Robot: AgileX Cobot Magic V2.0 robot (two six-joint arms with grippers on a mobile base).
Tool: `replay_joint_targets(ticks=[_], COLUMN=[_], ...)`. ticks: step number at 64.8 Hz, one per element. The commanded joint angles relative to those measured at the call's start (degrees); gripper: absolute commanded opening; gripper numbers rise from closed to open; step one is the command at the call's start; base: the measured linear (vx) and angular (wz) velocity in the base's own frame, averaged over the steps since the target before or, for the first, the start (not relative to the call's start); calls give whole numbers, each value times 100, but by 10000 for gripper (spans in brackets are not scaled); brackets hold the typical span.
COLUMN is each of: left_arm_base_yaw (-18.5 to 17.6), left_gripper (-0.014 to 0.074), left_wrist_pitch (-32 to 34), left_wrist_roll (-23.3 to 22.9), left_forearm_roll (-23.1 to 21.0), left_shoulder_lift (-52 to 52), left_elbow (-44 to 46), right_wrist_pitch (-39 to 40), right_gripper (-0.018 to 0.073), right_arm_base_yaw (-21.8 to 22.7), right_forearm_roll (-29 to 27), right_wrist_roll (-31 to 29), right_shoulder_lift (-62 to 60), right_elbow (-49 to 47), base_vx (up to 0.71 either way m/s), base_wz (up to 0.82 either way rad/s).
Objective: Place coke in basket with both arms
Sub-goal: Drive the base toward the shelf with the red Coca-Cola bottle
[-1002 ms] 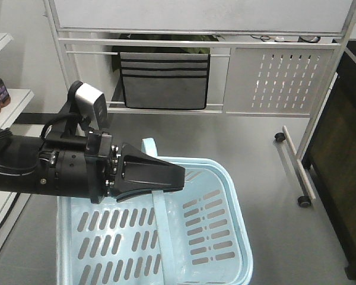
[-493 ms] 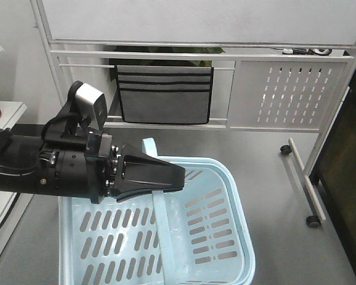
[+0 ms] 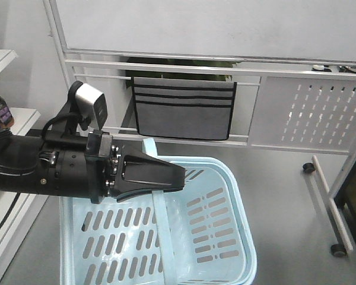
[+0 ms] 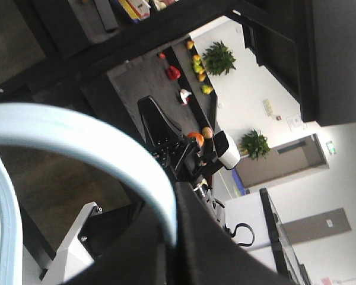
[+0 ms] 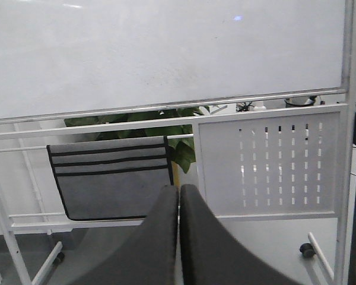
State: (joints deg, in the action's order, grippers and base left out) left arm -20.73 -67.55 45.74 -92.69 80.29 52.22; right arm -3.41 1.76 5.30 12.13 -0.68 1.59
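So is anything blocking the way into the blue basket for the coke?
Only the handle: the left gripper holds it across the open top of the basket. What shows of the inside looks bare. What looks like coke shows on the shelf at the left edge of the front view.

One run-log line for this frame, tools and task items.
left tool shut on basket handle | right tool shut, empty | likely coke on shelf at left edge of front view

Near rim of basket (image 3: pixel 224 205), rear of left arm (image 3: pixel 24 172): off-frame.
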Motion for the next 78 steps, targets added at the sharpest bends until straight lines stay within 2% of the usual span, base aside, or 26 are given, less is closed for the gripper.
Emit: replay_joint_targets(ticks=[1, 28, 78], left_arm_base_yaw=[-27, -27, -27], left_gripper=[-8, -8, -8], left_wrist_pitch=[-370, -370, -370], left_wrist_roll=[45, 45, 45], left_forearm_roll=[-536, -536, -536], left_shoulder_lift=[-195, -195, -195], left_elbow=[151, 151, 151], right_wrist_pitch=[406, 406, 406], right_gripper=[-4, -4, -4], right_arm_base_yaw=[25, 25, 25], right_forearm_roll=[29, 29, 29], right_wrist_roll=[-33, -33, -33], right_shoulder_lift=[-86, -86, -86], right_elbow=[87, 87, 87], base_vx=[20, 18, 12], base_wz=[20, 34, 49])
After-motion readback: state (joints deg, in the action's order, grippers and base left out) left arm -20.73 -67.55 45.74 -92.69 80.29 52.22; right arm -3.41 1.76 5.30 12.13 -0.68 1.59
